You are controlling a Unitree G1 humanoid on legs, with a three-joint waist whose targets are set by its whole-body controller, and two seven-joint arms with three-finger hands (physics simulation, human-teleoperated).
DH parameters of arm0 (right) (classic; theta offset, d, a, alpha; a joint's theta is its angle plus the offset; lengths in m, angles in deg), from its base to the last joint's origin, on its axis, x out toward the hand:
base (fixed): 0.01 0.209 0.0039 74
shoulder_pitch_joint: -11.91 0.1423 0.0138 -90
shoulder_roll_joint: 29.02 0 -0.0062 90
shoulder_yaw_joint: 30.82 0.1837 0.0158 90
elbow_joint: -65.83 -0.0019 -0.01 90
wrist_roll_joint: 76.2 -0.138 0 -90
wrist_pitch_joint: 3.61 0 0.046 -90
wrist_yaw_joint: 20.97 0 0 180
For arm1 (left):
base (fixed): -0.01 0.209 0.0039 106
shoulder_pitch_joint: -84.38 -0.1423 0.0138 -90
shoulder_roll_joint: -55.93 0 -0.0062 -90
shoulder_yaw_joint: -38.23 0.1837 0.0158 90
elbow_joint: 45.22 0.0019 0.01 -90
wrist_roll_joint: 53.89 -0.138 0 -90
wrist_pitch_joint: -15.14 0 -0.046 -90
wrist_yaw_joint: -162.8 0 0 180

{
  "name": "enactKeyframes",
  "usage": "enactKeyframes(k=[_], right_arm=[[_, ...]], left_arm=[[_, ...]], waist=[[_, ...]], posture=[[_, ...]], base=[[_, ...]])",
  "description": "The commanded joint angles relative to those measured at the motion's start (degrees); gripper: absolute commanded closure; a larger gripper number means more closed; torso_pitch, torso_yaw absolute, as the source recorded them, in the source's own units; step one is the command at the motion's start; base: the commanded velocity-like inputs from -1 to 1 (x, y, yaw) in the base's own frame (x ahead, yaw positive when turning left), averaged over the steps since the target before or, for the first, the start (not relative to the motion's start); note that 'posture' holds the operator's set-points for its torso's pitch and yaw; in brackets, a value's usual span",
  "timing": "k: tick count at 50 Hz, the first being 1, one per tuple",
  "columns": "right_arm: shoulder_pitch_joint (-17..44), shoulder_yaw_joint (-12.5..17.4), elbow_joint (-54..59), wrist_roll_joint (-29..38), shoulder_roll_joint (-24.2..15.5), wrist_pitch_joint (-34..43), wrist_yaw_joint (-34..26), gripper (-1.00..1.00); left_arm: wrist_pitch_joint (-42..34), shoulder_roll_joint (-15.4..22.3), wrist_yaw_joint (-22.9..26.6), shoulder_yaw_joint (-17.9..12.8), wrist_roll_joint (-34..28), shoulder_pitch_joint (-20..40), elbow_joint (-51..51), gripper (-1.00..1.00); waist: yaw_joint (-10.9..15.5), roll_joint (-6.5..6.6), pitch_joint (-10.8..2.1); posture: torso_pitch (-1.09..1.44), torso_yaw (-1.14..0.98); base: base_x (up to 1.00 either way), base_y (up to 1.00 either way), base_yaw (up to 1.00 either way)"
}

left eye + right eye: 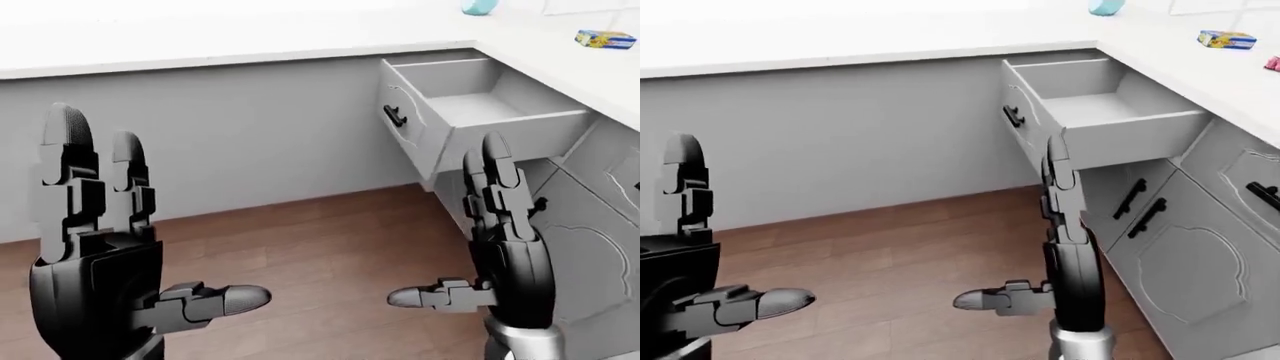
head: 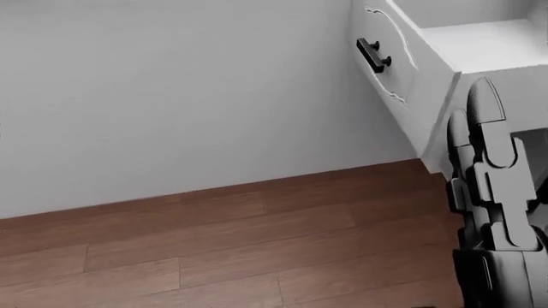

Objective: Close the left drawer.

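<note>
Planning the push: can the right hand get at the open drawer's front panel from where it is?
Probably yes. The right hand is open, fingers up, just below the pulled-out drawer; nothing stands between it and the handle face.

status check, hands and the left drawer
Left hand and right hand both open, raised, holding nothing. Drawer fully pulled out, empty, handle untouched. Nothing between the hands and the drawer front.

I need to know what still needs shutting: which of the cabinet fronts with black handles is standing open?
The drawer directly under the countertop is pulled out, its empty inside showing. The cabinet doors below and the front to its right sit flush.
</note>
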Motion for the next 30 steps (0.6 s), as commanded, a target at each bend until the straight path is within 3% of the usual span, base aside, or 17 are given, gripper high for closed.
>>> enactKeyframes(k=[1,9,11,13,14,17,20,22,24,25,26,30], right_arm=[[0.83,-0.66,-2.44,-0.18,0.14,-1.71,-0.05,-1.00],[1.02,-0.58,-1.98,-0.17,0.13,-1.76,0.00,-1.00],[1.10,-0.61,-2.01,-0.16,0.13,-1.60,-0.04,-1.00],[1.11,-0.60,-2.06,-0.11,0.11,-1.58,-0.06,-1.00],[1.09,-0.57,-2.02,-0.17,0.14,-1.62,-0.03,-1.00],[1.13,-0.55,-2.10,-0.14,0.14,-1.53,-0.05,-1.00],[1.05,-0.64,-2.07,-0.10,0.14,-1.58,-0.05,-1.00],[1.01,-0.74,-1.93,-0.03,0.14,-1.64,-0.02,-1.00],[0.96,-0.79,-2.00,-0.03,0.12,-1.64,-0.01,-1.00],[0.96,-0.83,-1.88,0.09,0.08,-1.66,-0.02,-1.00],[0.96,-0.81,-1.91,0.05,0.07,-1.66,-0.03,-1.00],[0.98,-0.83,-1.97,0.02,0.09,-1.53,-0.02,-1.00]], left_arm=[[1.59,0.38,-0.23,-0.77,-0.09,0.66,-2.33,-1.00],[1.49,0.47,-0.39,-0.85,0.02,0.75,-2.33,-1.00],[1.36,0.47,-0.41,-0.81,-0.05,0.83,-2.33,-1.00],[1.35,0.47,-0.42,-0.81,-0.11,0.82,-2.33,-1.00],[1.41,0.44,-0.43,-0.79,-0.06,0.77,-2.33,-1.00],[1.39,0.54,-0.50,-0.77,-0.07,0.75,-2.33,-1.00],[1.50,0.56,-0.56,-0.78,-0.02,0.69,-2.33,-1.00],[1.52,0.65,-0.61,-0.82,0.12,0.71,-2.33,-1.00],[1.53,0.67,-0.63,-0.76,0.19,0.64,-2.33,-1.00],[1.46,0.67,-0.59,-0.66,0.13,0.63,-2.33,-1.00],[1.62,0.69,-0.60,-0.69,0.12,0.63,-2.33,-1.00],[1.47,0.70,-0.58,-0.74,0.19,0.75,-2.33,-1.00]], waist=[[0.31,0.43,-0.38],[1.14,3.84,0.72],[1.32,6.20,0.06],[1.81,4.82,0.51],[1.41,5.29,0.51],[1.12,4.63,-0.55],[1.05,2.86,0.13],[0.94,0.69,-0.13],[0.17,-4.15,-1.67],[-0.08,-0.39,-0.14],[0.01,-1.02,-0.19],[0.32,0.47,-0.11]], posture=[[0.00,0.00],[0.00,0.00],[0.00,0.00],[0.00,0.00],[0.00,0.00],[0.00,0.00],[0.00,0.00],[0.00,0.00],[0.00,0.00],[0.00,0.00],[0.00,0.00],[0.00,0.00]], base=[[-0.10,-0.34,0.00],[-0.10,-0.32,0.00],[-0.09,-0.31,0.00],[-0.09,-0.32,0.00],[-0.09,-0.30,0.00],[-0.10,-0.31,0.00],[-0.10,-0.31,0.00],[-0.11,-0.30,0.00],[-0.11,-0.30,0.00],[-0.09,-0.29,0.00],[-0.09,-0.23,0.00],[-0.10,-0.21,0.00]])
